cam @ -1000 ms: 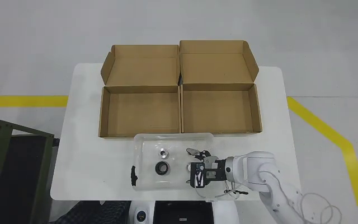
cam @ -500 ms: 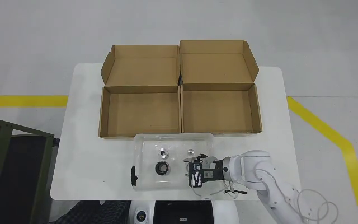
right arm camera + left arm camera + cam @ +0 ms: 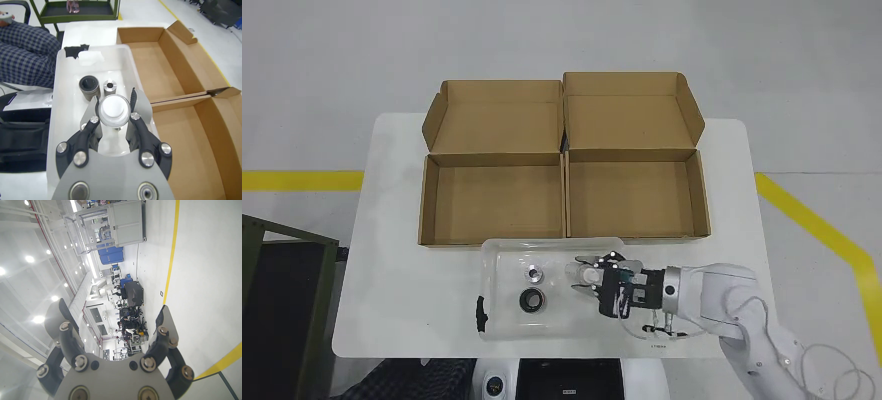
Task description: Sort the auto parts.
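A clear plastic tray point(image 3: 552, 243) sits at the table's front edge. In it lie a dark ring bearing point(image 3: 533, 300) point(image 3: 88, 88) and a small silver cylinder point(image 3: 535, 273) point(image 3: 110, 87). My right gripper point(image 3: 592, 275) point(image 3: 114, 106) is over the tray's right half, shut on a round white part with a clear rim point(image 3: 114, 111); one finger presses on each side of it. Whether the part rests on the tray floor I cannot tell. My left gripper point(image 3: 113, 306) is open and holds nothing, facing out into the room.
Two open cardboard boxes stand side by side behind the tray, the left box point(image 3: 497, 200) and the right box point(image 3: 634, 195), both with lids folded back. A strip of black tape point(image 3: 480, 315) sticks to the tray's left rim. A green cart point(image 3: 272, 300) stands left of the table.
My right gripper has moved from the tray's front edge toward the boxes and has shut around the round white part that lay in the tray.
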Robot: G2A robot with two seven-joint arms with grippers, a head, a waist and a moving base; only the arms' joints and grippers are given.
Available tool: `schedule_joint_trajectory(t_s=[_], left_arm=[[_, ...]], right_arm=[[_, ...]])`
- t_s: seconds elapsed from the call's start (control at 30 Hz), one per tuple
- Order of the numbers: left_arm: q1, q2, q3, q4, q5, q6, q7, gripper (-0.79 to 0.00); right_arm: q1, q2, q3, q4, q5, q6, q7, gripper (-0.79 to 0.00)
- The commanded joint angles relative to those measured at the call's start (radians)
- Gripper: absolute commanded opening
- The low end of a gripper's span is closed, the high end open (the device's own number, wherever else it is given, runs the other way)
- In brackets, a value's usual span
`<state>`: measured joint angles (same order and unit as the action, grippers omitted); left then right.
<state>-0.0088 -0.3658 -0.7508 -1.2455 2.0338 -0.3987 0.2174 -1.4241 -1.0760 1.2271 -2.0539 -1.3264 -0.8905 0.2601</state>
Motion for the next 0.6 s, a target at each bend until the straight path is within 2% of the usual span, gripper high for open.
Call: schedule_joint_trajectory(t_s=[0.0, 0.2, 0.57], left_arm=[[0.000, 0.000, 0.000, 0.000, 0.000, 0.000, 0.000, 0.000], [0.000, 0.000, 0.000, 0.000, 0.000, 0.000, 0.000, 0.000], [0.000, 0.000, 0.000, 0.000, 0.000, 0.000, 0.000, 0.000]], right_arm=[[-0.013, 0.001, 0.014, -0.002, 0.015, 0.016, -0.062, -0.785], [-0.022, -0.001, 0.052, 0.036, 0.134, 0.051, -0.231, -0.785], [0.027, -0.016, 0.021, 0.097, 0.281, 0.134, -0.337, -0.785]])
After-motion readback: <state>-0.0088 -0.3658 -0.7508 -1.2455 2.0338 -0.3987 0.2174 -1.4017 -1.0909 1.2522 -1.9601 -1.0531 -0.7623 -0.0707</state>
